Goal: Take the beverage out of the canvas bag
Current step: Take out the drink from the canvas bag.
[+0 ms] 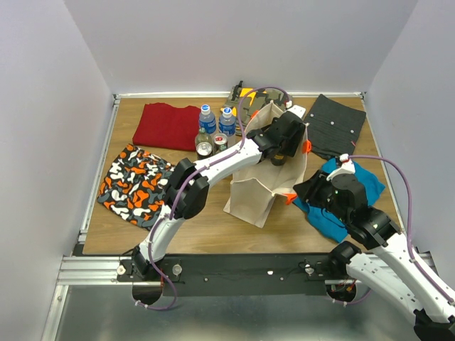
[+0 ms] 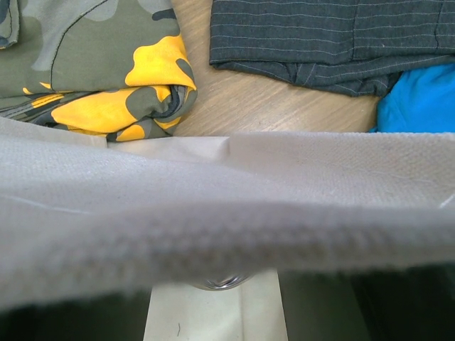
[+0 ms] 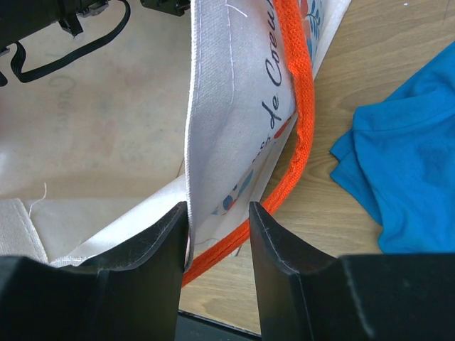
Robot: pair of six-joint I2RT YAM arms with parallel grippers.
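Note:
The canvas bag (image 1: pixel 266 181) stands upright mid-table with orange handles (image 3: pixel 302 106). My left gripper (image 1: pixel 283 145) reaches down into its open mouth. In the left wrist view the blurred bag rim (image 2: pixel 227 213) fills the frame and hides the fingers. Just below it shows a shiny metal rim (image 2: pixel 224 283), apparently the beverage can inside the bag. My right gripper (image 1: pixel 307 188) is part open around the bag's near-right edge. In the right wrist view this gripper (image 3: pixel 219 213) has the bag's printed wall (image 3: pixel 234 128) between its fingers, with the orange handle looping underneath.
Two water bottles (image 1: pixel 207 117) and two cans (image 1: pixel 204 148) stand left of the bag. Folded clothes lie around it: red (image 1: pixel 167 126), an orange-black pattern (image 1: pixel 135 183), camouflage (image 2: pixel 106 71), dark striped (image 1: pixel 338 124) and blue (image 3: pixel 405 163).

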